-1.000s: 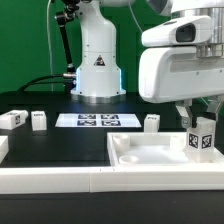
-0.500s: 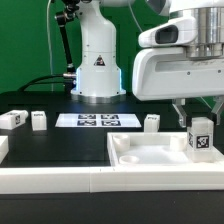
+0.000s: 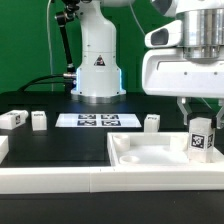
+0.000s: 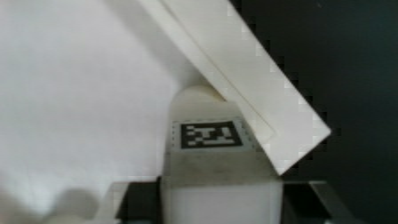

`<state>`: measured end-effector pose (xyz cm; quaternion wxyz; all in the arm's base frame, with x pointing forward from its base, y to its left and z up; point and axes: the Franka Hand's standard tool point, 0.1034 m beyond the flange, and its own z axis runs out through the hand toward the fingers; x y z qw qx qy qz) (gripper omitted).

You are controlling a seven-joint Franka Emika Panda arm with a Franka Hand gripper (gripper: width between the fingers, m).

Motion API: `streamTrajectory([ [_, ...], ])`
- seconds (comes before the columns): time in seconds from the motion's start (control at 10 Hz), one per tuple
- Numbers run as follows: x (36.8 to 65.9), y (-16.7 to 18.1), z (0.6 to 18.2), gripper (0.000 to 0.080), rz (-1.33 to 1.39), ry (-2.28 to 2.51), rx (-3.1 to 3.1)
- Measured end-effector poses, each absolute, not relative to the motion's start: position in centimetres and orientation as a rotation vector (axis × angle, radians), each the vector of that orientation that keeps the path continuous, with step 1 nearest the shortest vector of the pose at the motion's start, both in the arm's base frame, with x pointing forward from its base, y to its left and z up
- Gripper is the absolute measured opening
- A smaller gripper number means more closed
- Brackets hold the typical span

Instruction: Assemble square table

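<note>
Wrist view gave me the leg's tagged face end-on, its tip at the tabletop's corner rim; whether they touched, I could not tell. Exterior view alone showed three other legs and the marker board on the black table. My gripper was clamped narrowly on the upright leg, over the tabletop's corner at the exterior view's right.

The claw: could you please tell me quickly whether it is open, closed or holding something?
Claw: closed on a white tagged leg.
</note>
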<state>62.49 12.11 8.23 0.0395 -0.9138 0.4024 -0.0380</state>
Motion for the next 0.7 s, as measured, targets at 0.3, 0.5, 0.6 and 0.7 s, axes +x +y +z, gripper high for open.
streamTrajectory([
  [0.3, 62.51, 12.04, 8.27, 0.0290, -0.101, 1.389, -2.713],
  [0.5, 62.49, 12.08, 8.22, 0.0291, -0.100, 1.378, -2.717],
  [0.6, 62.48, 12.08, 8.23, 0.0460, -0.102, 1.311, -2.752],
  [0.7, 62.46, 12.10, 8.24, 0.0607, -0.105, 1.231, -2.791],
])
